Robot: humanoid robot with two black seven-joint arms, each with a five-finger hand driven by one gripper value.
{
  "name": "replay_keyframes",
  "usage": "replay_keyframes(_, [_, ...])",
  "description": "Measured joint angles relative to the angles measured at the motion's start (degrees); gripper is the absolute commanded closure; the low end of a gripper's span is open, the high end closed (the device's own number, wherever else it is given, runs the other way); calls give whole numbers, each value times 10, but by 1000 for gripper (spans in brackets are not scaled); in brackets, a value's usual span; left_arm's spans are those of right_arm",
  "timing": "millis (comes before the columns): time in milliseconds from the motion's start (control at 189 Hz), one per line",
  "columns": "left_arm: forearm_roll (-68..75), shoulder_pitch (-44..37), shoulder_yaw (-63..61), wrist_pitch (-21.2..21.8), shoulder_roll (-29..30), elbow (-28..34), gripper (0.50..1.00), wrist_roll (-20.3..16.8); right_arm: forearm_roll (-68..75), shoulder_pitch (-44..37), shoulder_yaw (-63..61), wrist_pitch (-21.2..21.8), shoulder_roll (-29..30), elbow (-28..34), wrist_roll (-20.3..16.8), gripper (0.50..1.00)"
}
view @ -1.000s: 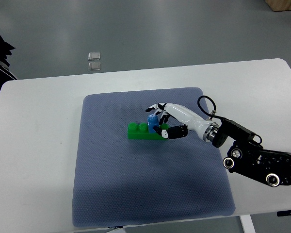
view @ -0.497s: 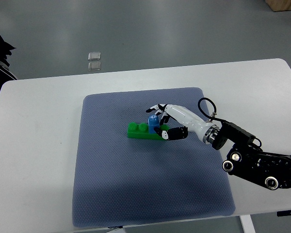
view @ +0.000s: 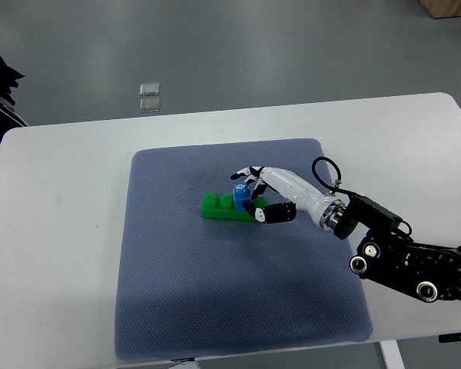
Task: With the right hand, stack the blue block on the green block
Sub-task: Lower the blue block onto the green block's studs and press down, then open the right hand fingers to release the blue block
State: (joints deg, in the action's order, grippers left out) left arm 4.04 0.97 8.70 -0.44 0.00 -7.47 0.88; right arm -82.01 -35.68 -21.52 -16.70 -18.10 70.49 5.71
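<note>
Fingers [view: 250, 206] of the right hand [view: 263, 191] clasp one blue block [view: 240, 194] atop one green block [view: 229, 207].

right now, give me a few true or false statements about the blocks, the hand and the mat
1. The blue block sits on the green block. True.
2. The right hand is shut on the blue block. True.
3. The green block lies on the bare white table. False: it lies on the blue-grey mat.
4. The left hand is pressing down on the green block. False: no left hand is in view.
5. The blue block is at the green block's left end. False: it is toward the right end.
</note>
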Motion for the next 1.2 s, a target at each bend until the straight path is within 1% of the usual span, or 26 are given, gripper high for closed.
replay_keyframes(69, [0,0,0,0,0,0,500,0,0,0,0,0,0,0,0,920])
replay_keyframes(233, [0,0,0,0,0,0,500,0,0,0,0,0,-1,0,0,885])
replay_keyframes(249, [0,0,0,0,0,0,500,0,0,0,0,0,-1,0,0,863])
replay_keyframes(254, [0,0,0,0,0,0,500,0,0,0,0,0,-1,0,0,863])
replay_keyframes(259, [0,0,0,0,0,0,500,0,0,0,0,0,-1,0,0,848])
replay_keyframes(323, [0,0,0,0,0,0,500,0,0,0,0,0,-1,0,0,812])
replay_keyframes(339, [0,0,0,0,0,0,500,0,1,0,0,0,-1,0,0,789])
replay_keyframes(344, [0,0,0,0,0,0,500,0,1,0,0,0,-1,0,0,789])
replay_keyframes(349, [0,0,0,0,0,0,500,0,1,0,0,0,-1,0,0,773])
replay_keyframes(365, [0,0,0,0,0,0,500,0,1,-1,0,0,-1,0,0,758])
replay_keyframes(370, [0,0,0,0,0,0,500,0,1,-1,0,0,-1,0,0,744])
replay_keyframes(413, [0,0,0,0,0,0,500,0,2,-1,0,1,-1,0,1,705])
replay_keyframes(444, [0,0,0,0,0,0,500,0,2,-1,0,1,-1,0,1,691])
replay_keyframes(481, [0,0,0,0,0,0,500,0,3,-1,0,1,-1,0,2,650])
replay_keyframes(503, [0,0,0,0,0,0,500,0,4,-1,0,2,-1,0,2,640])
replay_keyframes(550, [0,0,0,0,0,0,500,0,5,-1,0,3,-2,0,2,634])
replay_keyframes(587, [0,0,0,0,0,0,500,0,6,-1,0,4,-2,0,2,611])
replay_keyframes(624, [0,0,0,0,0,0,500,0,7,-1,0,5,-2,0,3,605])
replay_keyframes(862, [0,0,0,0,0,0,500,0,10,-2,0,7,-4,1,3,603])
replay_keyframes(1063, [0,0,0,0,0,0,500,0,11,-8,-1,11,-19,12,6,603])
replay_keyframes(1127, [0,0,0,0,0,0,500,0,12,-10,-1,17,-30,20,13,599])
replay_keyframes(1201, [0,0,0,0,0,0,500,0,12,-14,-1,26,-45,31,30,599])
